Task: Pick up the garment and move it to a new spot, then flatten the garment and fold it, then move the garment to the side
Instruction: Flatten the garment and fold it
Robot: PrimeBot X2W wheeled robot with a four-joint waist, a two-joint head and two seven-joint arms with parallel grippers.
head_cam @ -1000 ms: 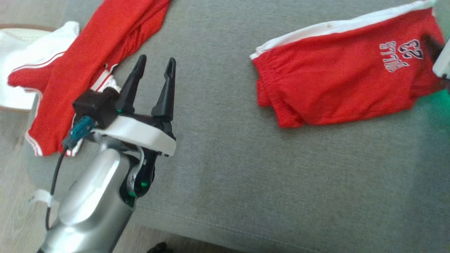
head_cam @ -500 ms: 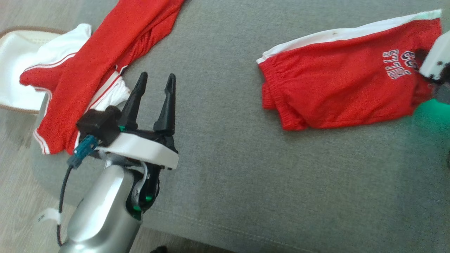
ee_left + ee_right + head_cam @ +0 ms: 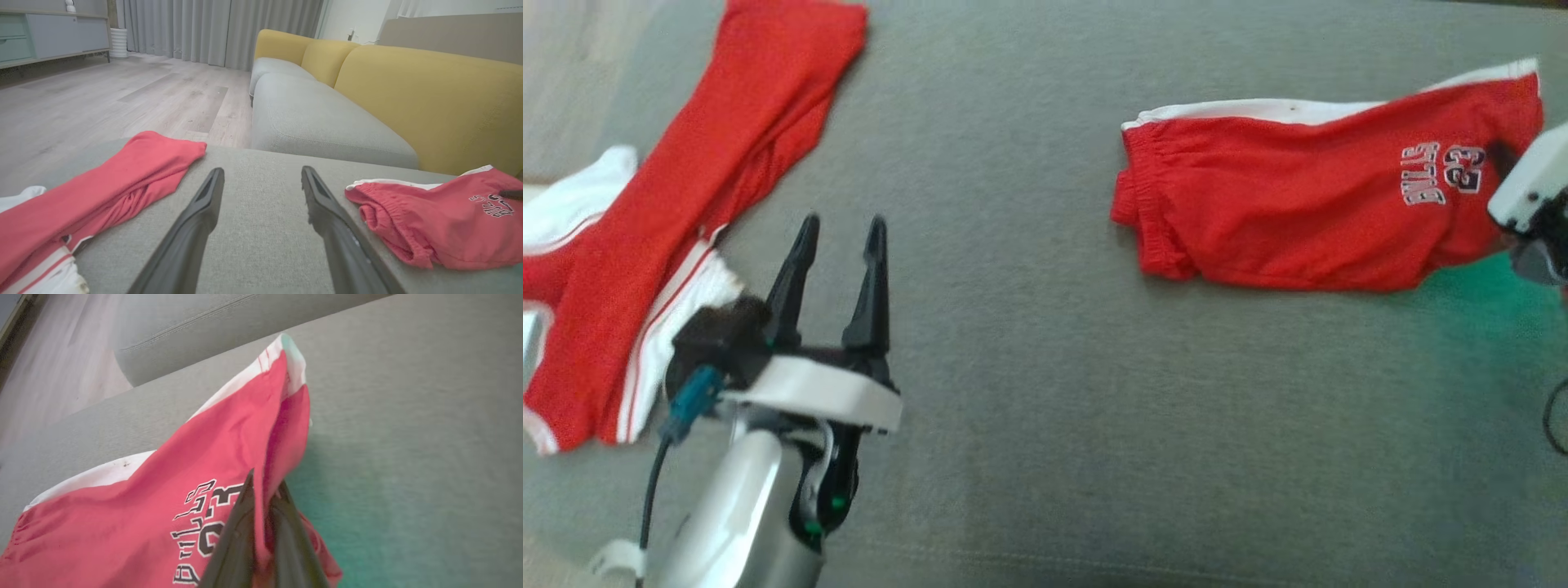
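The garment is a pair of red shorts [image 3: 1298,212] with a white side stripe and a "BULLS 23" print, lying folded on the grey cushion [image 3: 1045,392]. My right gripper [image 3: 1496,157] is shut on the shorts' right hem, near the print. In the right wrist view the fingers [image 3: 239,535] pinch a lifted fold of the shorts [image 3: 163,506]. My left gripper [image 3: 843,224] hovers open over bare cushion, well left of the shorts. In the left wrist view it [image 3: 262,171] holds nothing, and the shorts [image 3: 441,228] lie to its right.
A second red garment [image 3: 686,204] with white trim stretches along the cushion's left side, over a white cloth [image 3: 572,196]. A yellow sofa back [image 3: 408,90] rises beyond the cushion. Wooden floor [image 3: 102,94] lies past the cushion's left edge.
The head camera has shifted, so the whole picture moved. The shorts now lie more level and stretched out, with the right gripper now closed on their right end. The left gripper stays open.
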